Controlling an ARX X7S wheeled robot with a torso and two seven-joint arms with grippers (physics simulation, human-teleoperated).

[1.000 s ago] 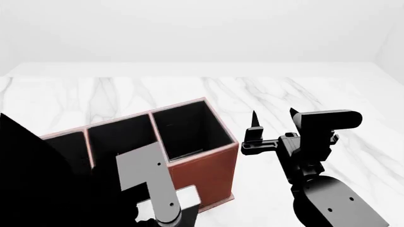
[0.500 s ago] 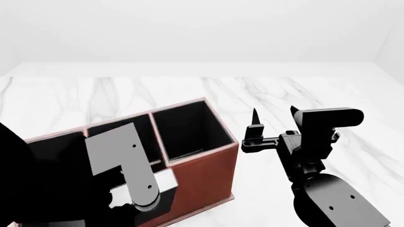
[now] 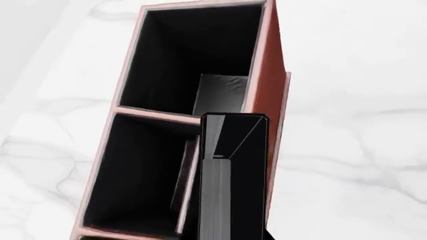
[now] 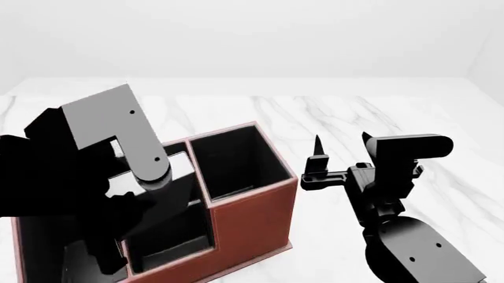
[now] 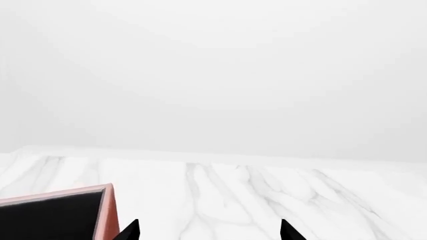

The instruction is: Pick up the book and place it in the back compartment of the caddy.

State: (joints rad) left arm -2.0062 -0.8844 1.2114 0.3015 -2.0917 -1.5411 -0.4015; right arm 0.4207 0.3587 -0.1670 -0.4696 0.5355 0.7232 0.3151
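on white marble, black book (image 3: 233, 175) over red-brown caddy (image 3: 270, 75); right jaws spread, left unclear.

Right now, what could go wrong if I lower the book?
In the left wrist view the book overlaps the long side wall of the caddy, so it may snag on the rim. It sits by a divider, so it could enter the wrong cell. The left arm partly hides it from the head view.

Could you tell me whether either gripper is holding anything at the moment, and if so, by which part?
The right gripper is open and empty. The left arm carries the book over the caddy, but the grip point is hidden.
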